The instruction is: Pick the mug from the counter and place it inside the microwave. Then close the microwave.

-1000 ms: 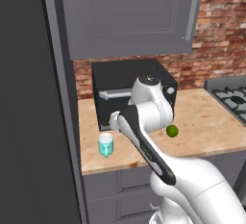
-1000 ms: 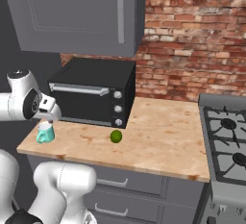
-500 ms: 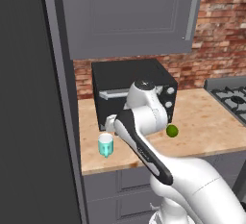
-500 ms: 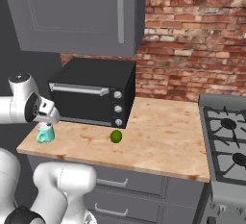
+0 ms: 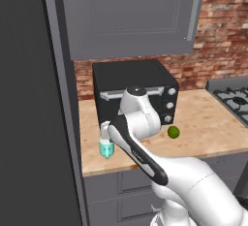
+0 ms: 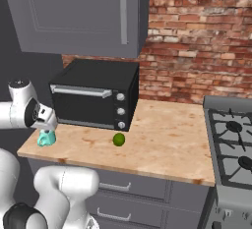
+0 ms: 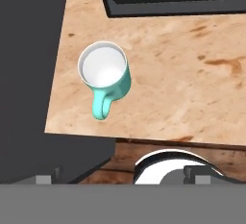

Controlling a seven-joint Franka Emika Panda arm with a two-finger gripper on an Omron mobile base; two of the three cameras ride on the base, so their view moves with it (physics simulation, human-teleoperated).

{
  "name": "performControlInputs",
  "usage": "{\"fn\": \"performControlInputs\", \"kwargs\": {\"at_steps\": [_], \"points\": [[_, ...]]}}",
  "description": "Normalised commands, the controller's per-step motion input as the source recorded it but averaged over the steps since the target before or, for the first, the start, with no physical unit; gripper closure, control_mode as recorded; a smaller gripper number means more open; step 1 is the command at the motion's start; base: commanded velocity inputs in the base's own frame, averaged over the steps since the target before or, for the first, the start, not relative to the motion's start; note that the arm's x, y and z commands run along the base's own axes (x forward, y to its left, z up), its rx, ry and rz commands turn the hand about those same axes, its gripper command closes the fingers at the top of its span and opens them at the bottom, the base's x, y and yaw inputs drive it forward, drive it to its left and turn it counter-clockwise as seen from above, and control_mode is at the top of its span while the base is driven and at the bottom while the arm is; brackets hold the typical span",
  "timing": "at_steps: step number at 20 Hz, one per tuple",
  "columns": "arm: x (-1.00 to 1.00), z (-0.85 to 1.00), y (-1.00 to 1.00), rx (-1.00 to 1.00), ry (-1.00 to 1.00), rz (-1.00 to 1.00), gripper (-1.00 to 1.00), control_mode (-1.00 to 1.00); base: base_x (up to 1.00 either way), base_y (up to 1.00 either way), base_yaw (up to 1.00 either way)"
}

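1. The mug (image 7: 106, 76) is seen upright on the counter (image 7: 192, 93) in the upper left of the hand view, white inside turned up to the lens and handle pointed toward the bottom of the frame; the task's first step is judged not yet done.

2. In the left base view the mug (image 5: 106, 147) is found at left of centre, close to the counter's (image 5: 213, 133) front edge, just under the arm's wrist; in the right base view it (image 6: 46, 138) is placed at far left, below the hand.

3. The gripper (image 7: 122, 179) is shown empty at the bottom of the hand view, its fingers held fully apart, with the mug lying up and to the left of the line between them.

4. A miss or a glancing knock is judged the main risk: if the hand is lowered without being centred, one finger could be landed on the rim and the mug tipped.

5. The mug could be pushed off the nearby front edge if it is nudged outward.

6. The handle could be caught between the fingers, and an off-centre, twisting hold could result.

7. The black oven (image 6: 96, 95) and the lime (image 6: 118, 139) are seen nearby; either could be mistaken for a task item, or the oven clipped when the mug is lifted.
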Motion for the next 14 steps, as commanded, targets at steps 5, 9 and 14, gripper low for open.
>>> {"fn": "performControlInputs", "kwargs": {"at_steps": [5,9,14], "points": [[0.11,-0.38,0.3,0.0,0.0,0.0,-1.0,-1.0,0.0,0.0,0.0],[0.13,-0.39,0.06,0.0,0.0,0.0,-1.0,-1.0,0.0,0.0,0.0],[0.15,-0.26,0.01,0.02,0.0,0.0,-1.0,-1.0,0.0,0.0,0.0]]}}
